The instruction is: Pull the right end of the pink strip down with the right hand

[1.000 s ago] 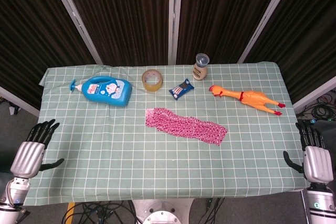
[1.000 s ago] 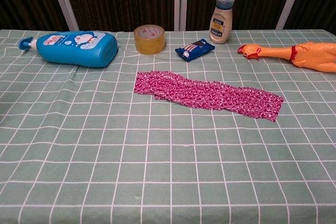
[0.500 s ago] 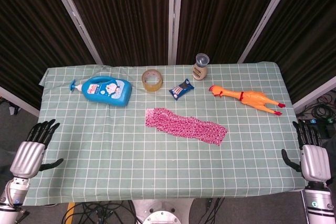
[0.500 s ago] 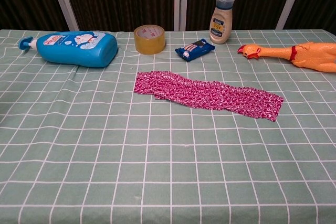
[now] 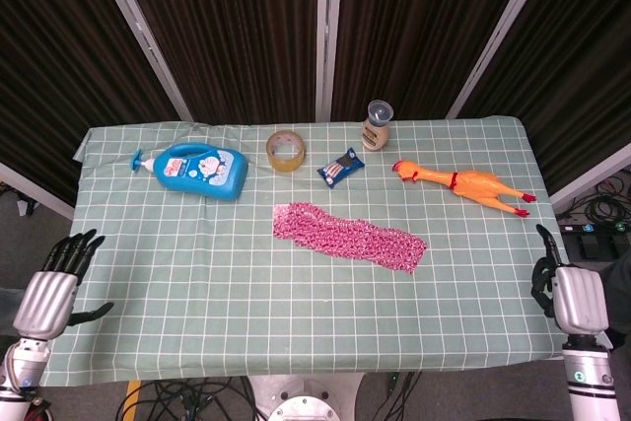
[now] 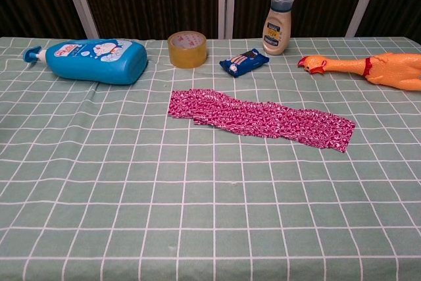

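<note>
The pink strip (image 5: 349, 236) lies flat near the middle of the green checked table, slanting from upper left to lower right; its right end (image 6: 334, 133) is the nearer one in the chest view. My right hand (image 5: 569, 294) hovers off the table's right edge, far from the strip, fingers curled and holding nothing. My left hand (image 5: 49, 290) hangs beyond the left edge, fingers spread and empty. Neither hand shows in the chest view.
Behind the strip lie a blue bottle (image 5: 196, 169), a tape roll (image 5: 285, 150), a small blue packet (image 5: 340, 167), an upright beige bottle (image 5: 377, 125) and a rubber chicken (image 5: 464, 184). Cables (image 5: 596, 229) lie on the floor at the right.
My right hand has shifted left and up toward the table's right edge. My left hand has drawn slightly down and left. The strip has not moved.
</note>
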### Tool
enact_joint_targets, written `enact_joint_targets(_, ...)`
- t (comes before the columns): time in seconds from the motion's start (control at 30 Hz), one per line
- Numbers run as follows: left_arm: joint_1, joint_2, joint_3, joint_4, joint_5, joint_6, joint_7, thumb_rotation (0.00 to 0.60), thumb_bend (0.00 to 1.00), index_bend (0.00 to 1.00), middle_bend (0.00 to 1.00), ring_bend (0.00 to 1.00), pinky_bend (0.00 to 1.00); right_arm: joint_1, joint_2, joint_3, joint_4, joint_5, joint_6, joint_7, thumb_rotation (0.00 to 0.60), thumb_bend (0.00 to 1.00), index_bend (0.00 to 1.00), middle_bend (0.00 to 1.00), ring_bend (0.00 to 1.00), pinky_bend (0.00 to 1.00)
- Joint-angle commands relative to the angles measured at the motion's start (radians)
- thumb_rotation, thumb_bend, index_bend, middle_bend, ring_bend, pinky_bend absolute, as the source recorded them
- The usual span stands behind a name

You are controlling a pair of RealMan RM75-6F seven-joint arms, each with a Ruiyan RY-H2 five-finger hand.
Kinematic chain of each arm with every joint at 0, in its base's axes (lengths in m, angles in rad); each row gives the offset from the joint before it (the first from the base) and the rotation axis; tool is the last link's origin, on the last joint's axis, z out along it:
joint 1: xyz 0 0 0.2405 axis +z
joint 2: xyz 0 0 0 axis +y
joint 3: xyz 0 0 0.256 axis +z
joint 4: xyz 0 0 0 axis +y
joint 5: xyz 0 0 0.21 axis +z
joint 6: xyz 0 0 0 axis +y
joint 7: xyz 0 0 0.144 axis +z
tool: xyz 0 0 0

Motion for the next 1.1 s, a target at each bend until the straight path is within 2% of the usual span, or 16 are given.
enact_joint_targets(0.03, 0.003, 0.0, 0.002, 0.003, -0.001, 0.001, -0.001, 0.6, 0.09, 0.03, 0.02, 0.0, 0.08, 0.035, -0.032, -0.014, -0.001, 0.009, -0.063, -0.132, 0.6, 1.0, 0.14, 0.86, 0.78, 0.73)
enact_joint_targets(0.3, 0.005, -0.014, 0.001, 0.026, -0.016, -0.01, -0.023, 0.6, 0.09, 0.03, 0.02, 0.0, 0.08, 0.157, -0.057, -0.04, -0.121, 0.116, -0.32, -0.395, 0.6, 1.0, 0.14, 0.87, 0.79, 0.74)
enact_joint_targets(0.47, 0.005, -0.014, -0.002, 0.041, -0.027, -0.016, -0.045, 0.6, 0.09, 0.03, 0.02, 0.0, 0.08, 0.225, -0.106, -0.033, -0.158, 0.224, -0.426, -0.491, 0.6, 1.0, 0.17, 0.88, 0.8, 0.74)
enact_joint_targets(0.7, 0.009, -0.007, -0.006, 0.061, -0.034, -0.013, -0.082, 0.6, 0.09, 0.03, 0.02, 0.0, 0.08, 0.279, -0.192, -0.027, -0.12, 0.353, -0.454, -0.615, 0.6, 1.0, 0.18, 0.88, 0.8, 0.74)
enact_joint_targets(1.1, 0.004, -0.012, -0.003, 0.091, -0.034, -0.028, -0.112, 0.6, 0.09, 0.03, 0.02, 0.0, 0.08, 0.333, -0.264, -0.012, -0.067, 0.493, -0.426, -0.698, 0.6, 1.0, 0.16, 0.88, 0.8, 0.74)
